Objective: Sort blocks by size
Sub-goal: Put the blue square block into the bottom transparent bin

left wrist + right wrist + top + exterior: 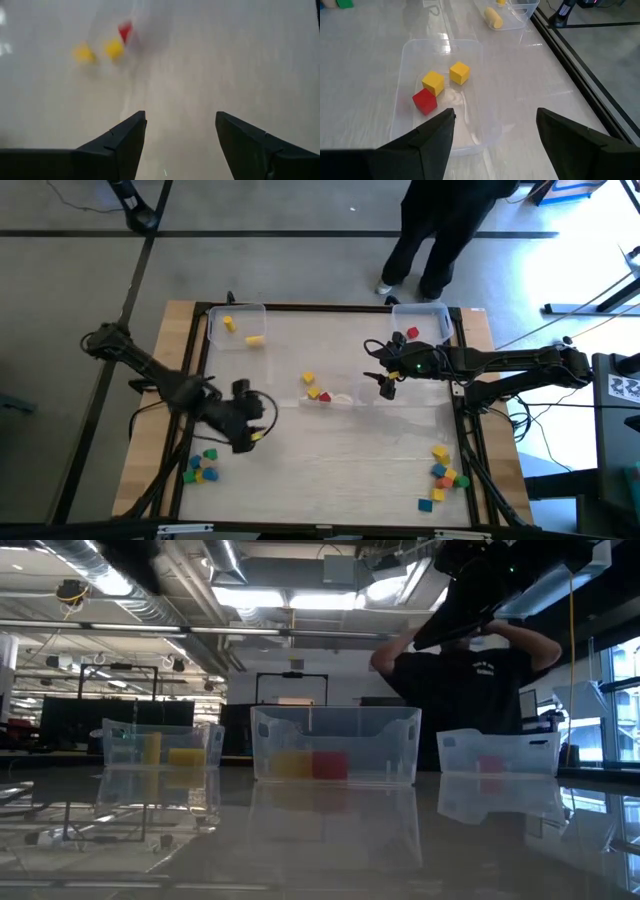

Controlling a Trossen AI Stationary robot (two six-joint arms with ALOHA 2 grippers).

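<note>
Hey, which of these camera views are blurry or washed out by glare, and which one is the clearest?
Left wrist view: blurred, the yellow and red blocks smeared. Low view: backlit by ceiling lights, the person a dark silhouette, the table mirror-glossy. High view: glare whitens the floor at the upper right. Right wrist view: clearest, crisp blocks in the middle clear bin.

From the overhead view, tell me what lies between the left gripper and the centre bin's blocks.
Nothing: in the high view, bare tabletop separates the left gripper from the blocks.
</note>
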